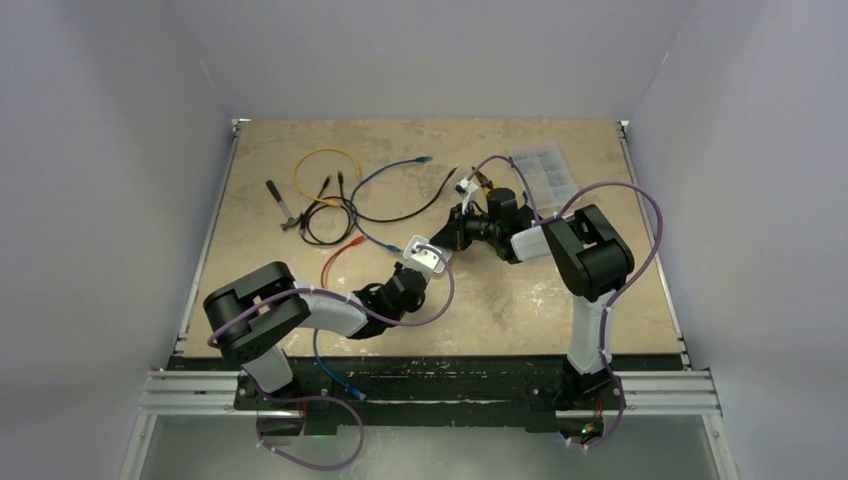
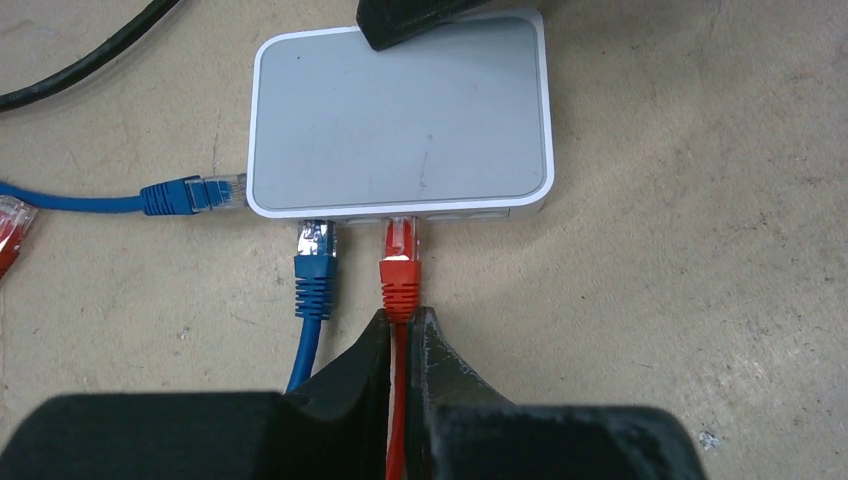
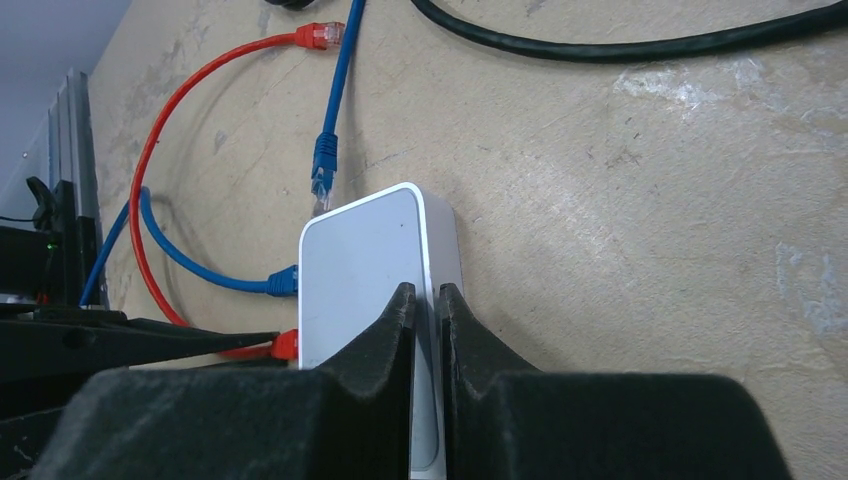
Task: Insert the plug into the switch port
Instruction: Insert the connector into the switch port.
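Observation:
The white switch [image 2: 400, 110] lies flat on the table. A red plug [image 2: 401, 260] points into the port row on its near side, its clear tip at the port's mouth; how deep it sits I cannot tell. My left gripper [image 2: 403, 318] is shut on the red cable just behind the plug's boot. My right gripper [image 3: 421, 295] is shut on the far side wall of the switch [image 3: 360, 260]. In the top view the left gripper [image 1: 410, 280] and right gripper [image 1: 447, 240] meet at the switch [image 1: 425, 255] from opposite sides.
A blue plug [image 2: 316, 265] sits at the port left of the red one; another blue plug [image 2: 190, 195] meets the switch's left side. A black cable [image 3: 620, 45], a yellow cable [image 1: 325, 160], a hand tool [image 1: 282, 205] and a clear box [image 1: 545, 170] lie farther back.

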